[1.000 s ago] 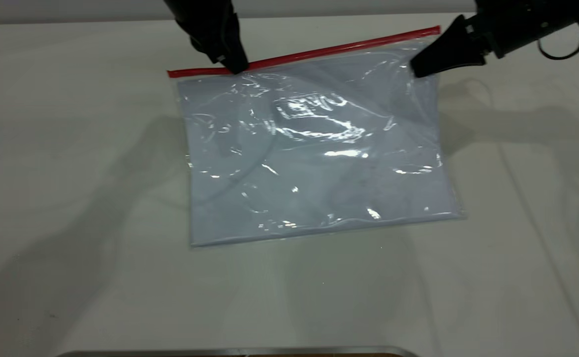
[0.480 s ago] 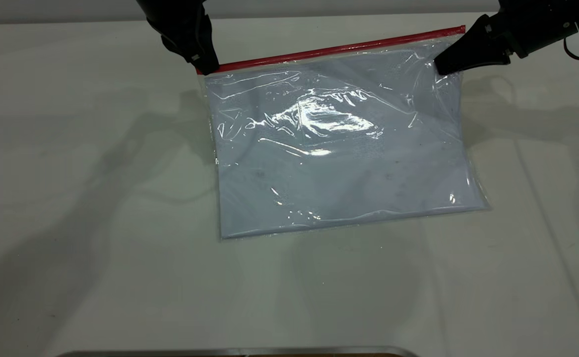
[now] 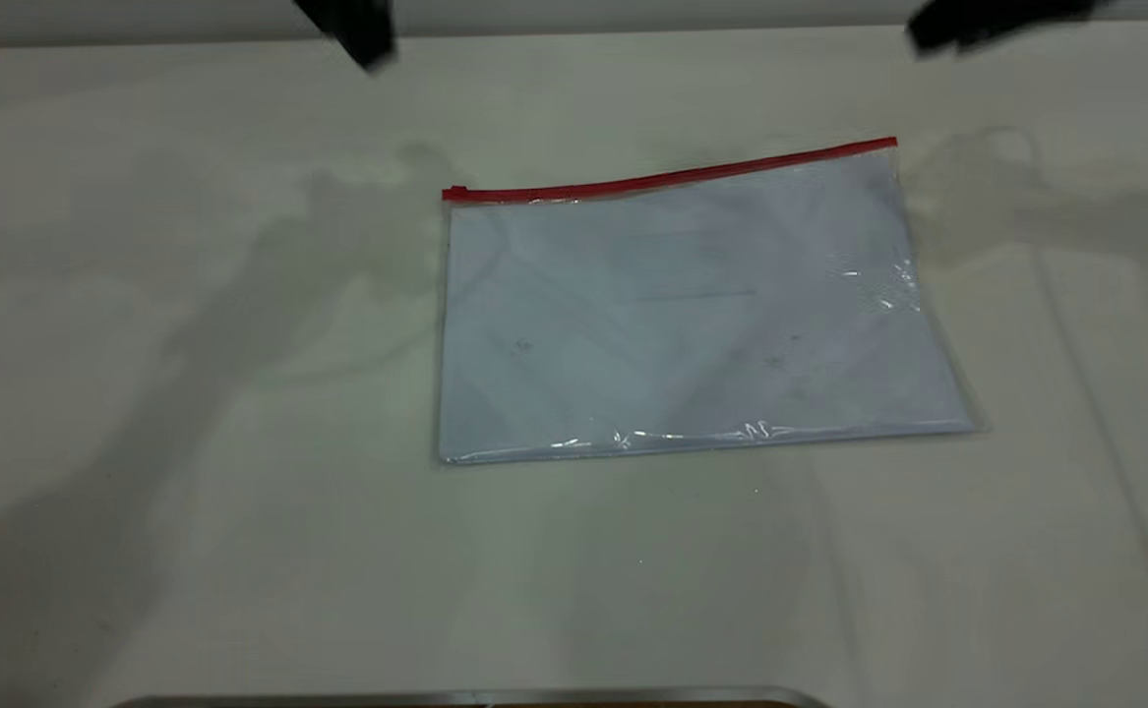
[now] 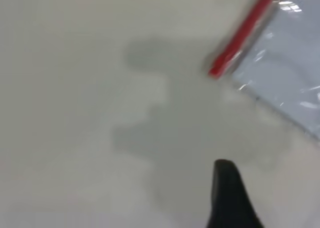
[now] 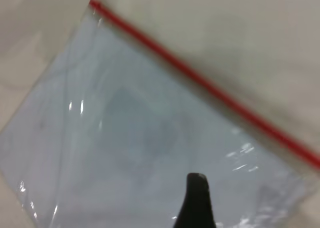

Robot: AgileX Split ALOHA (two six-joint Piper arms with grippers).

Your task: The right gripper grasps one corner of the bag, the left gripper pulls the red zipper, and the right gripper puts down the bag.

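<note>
The bag (image 3: pixel 692 315), a clear bluish-white pouch, lies flat on the table, free of both grippers. The red zipper (image 3: pixel 672 177) runs along its far long edge, with the small slider tab (image 3: pixel 455 193) at the left end. The left gripper (image 3: pixel 357 34) is raised at the table's far edge, up and left of the slider, holding nothing. The right gripper (image 3: pixel 967 25) is raised at the far right, beyond the bag's right corner, holding nothing. The left wrist view shows the zipper's end (image 4: pixel 225 63) ahead of the left gripper (image 4: pixel 225 170). The right wrist view shows the right gripper (image 5: pixel 196 180) above the bag (image 5: pixel 125 138).
The pale table (image 3: pixel 190 442) surrounds the bag on all sides. A metal rim (image 3: pixel 475 698) shows at the near edge. The arms cast shadows left and right of the bag.
Both grippers have let go of the bag and pulled up and back. The bag has dropped flat onto the table. Earlier the left gripper dragged the slider leftward along the zipper.
</note>
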